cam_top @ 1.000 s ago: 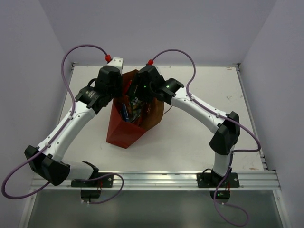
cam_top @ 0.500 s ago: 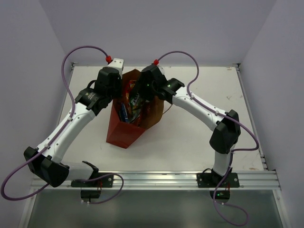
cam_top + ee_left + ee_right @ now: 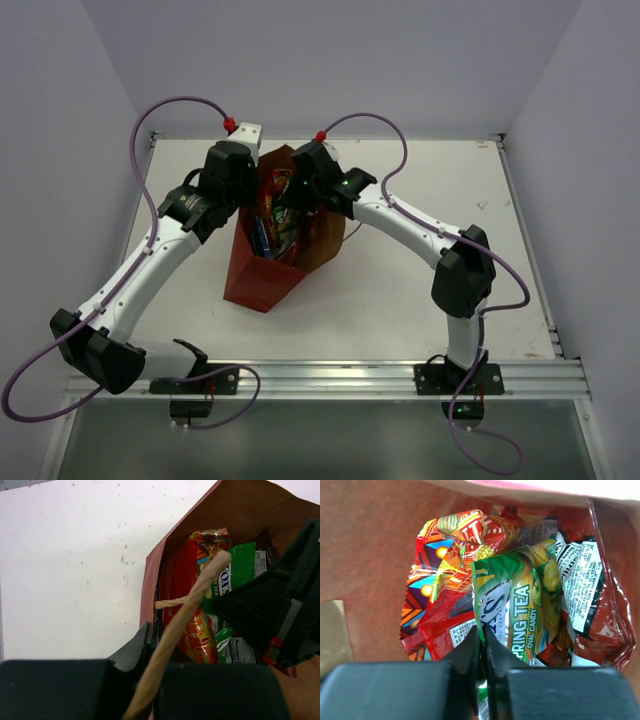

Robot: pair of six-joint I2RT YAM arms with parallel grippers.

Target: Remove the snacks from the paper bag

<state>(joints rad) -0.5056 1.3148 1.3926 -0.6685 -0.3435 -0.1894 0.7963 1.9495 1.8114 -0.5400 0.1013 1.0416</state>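
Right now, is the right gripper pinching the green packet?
Yes, the right gripper is shut on an edge of the green packet inside the bag.

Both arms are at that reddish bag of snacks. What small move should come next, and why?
Probably the right gripper should lift straight up. Its jaws look closed on the green-white crinkly foil packet, topmost in the reddish-brown paper bag, while the left gripper seems to pinch the bag's rim, steadying it.
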